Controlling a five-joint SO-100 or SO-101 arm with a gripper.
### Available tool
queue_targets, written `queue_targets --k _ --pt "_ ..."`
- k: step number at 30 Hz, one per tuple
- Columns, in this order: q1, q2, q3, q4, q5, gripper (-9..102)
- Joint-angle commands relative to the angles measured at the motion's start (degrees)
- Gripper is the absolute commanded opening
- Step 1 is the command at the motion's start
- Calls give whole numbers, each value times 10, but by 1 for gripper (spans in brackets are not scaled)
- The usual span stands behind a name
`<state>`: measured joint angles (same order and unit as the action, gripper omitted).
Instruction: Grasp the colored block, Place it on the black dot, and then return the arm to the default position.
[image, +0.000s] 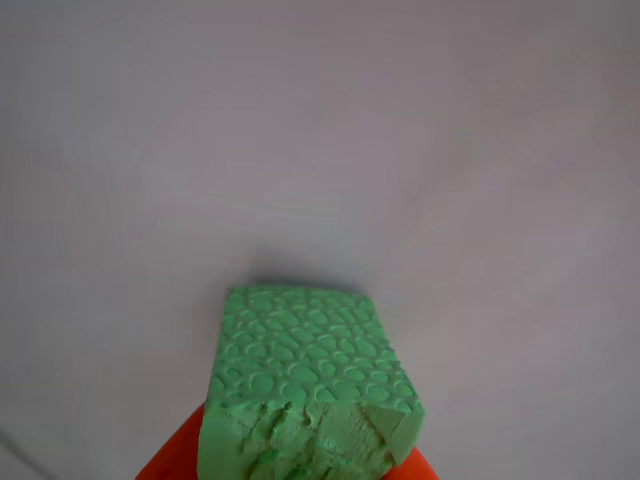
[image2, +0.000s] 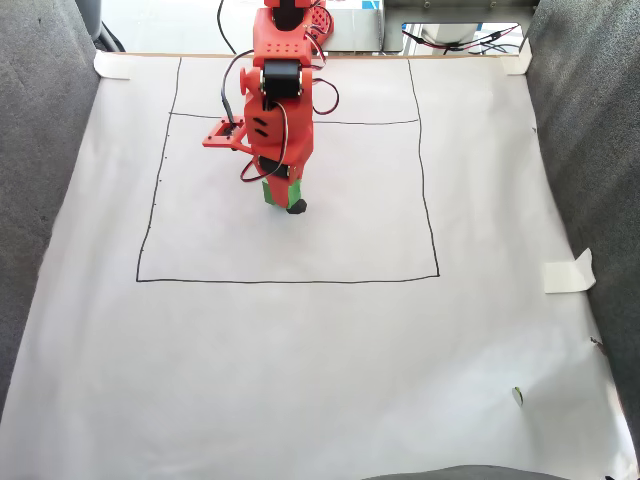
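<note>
The small bright green foam cube sits between the two orange plastic fingers of the claw, which is clamped on its lower sides; in the other view the orange tips peek out at either side of the cube's ragged near face. The pebbled cobblestone face is turned up toward that camera, with plain white paper behind it.

In the fixed view the orange arm reaches down from the far edge of the bench, and the cube shows as a green sliver under the claw, just left of the small black oval dot and almost touching it. Whether the cube rests on the paper or hangs just above it, I cannot tell.

As foam, the cube is likely very light and soft: it should compress under the fingers rather than slip, and the rough torn edges suggest it crumbles if squeezed hard. The flat opposite side faces look like the best places to hold it, with gentle pressure. Being so light, it may cling to a finger or tip on release over the dot.
</note>
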<state>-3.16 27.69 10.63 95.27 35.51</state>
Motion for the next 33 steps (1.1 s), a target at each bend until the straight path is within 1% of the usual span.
queue_targets --k 1,9,33 --pt "-13 12 -15 -4 9 0" --pt "-23 9 -21 -7 12 0" --pt "6 3 -22 -46 8 0"
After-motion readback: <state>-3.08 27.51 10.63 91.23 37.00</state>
